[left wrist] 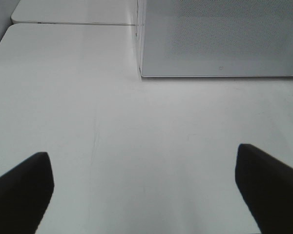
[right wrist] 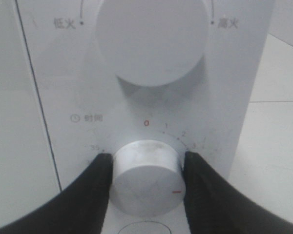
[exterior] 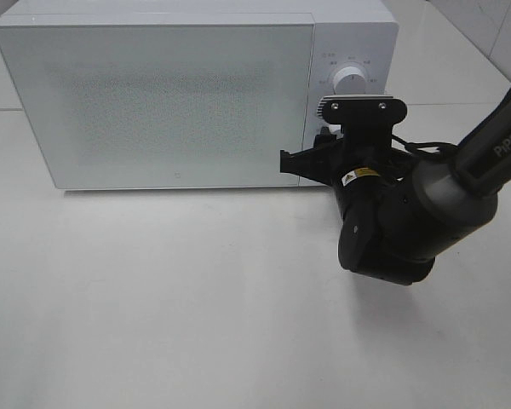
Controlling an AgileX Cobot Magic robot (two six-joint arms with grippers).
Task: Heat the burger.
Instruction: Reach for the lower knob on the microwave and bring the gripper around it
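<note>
The microwave (exterior: pixel 153 94) stands with its door (exterior: pixel 153 102) closed. The burger shows in none of the views. It is probably inside already, though the frosted door gives no look in, so that cannot be confirmed.

The right gripper (right wrist: pixel 147 160) is at the control panel on the microwave's right side, its two fingers pressed against either side of the timer knob (right wrist: pixel 145 178), clamped on it as far as the wrist view shows. The timer knob sits below the larger power knob (right wrist: pixel 151 39). Its red mark lies away from the zero at the top of the scale, toward the higher numbers, so setting the time looks under way.

The left gripper (left wrist: pixel 141 156) hangs over the bare table (left wrist: pixel 136 112) in front of the microwave's left corner, fingers wide apart and holding nothing.

By this reading, loading and closing the door are done. Dialling the time, the heating itself and taking the burger out are left.
</note>
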